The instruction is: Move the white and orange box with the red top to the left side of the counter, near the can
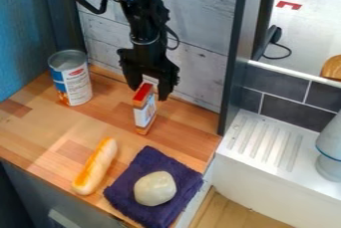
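Straddling a slim cardboard box (144, 114)

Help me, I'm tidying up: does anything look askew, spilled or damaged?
Only the purple cloth seems slightly off: it lies askew at the counter's front corner, perhaps overhanging the edge. I see no spill or damage.

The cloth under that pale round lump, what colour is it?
The cloth is dark purple, seen best in the camera view.
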`<move>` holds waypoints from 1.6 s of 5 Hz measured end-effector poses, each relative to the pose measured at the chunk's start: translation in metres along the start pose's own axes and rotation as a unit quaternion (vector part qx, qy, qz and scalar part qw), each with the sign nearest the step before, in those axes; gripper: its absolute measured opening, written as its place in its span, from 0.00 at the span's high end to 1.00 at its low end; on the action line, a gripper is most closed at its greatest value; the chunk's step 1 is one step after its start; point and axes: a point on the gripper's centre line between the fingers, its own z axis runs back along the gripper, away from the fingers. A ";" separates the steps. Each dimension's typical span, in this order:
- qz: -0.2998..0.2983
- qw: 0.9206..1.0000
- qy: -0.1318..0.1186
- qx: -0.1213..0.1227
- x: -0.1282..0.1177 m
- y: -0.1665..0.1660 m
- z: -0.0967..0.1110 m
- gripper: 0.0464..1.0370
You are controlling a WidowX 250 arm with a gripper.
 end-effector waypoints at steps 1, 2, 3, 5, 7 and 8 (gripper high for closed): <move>-0.001 1.000 0.009 0.008 -0.003 0.002 0.000 0.04; -0.003 1.000 0.014 -0.001 -0.004 -0.001 -0.005 0.11; -0.004 1.000 0.004 -0.019 -0.003 -0.006 -0.007 0.35; -0.006 0.999 0.008 -0.031 -0.006 -0.010 -0.008 0.67; 0.007 0.999 0.018 -0.028 -0.021 -0.009 0.006 0.67; 0.047 0.996 -0.035 -0.065 -0.030 0.001 0.049 0.67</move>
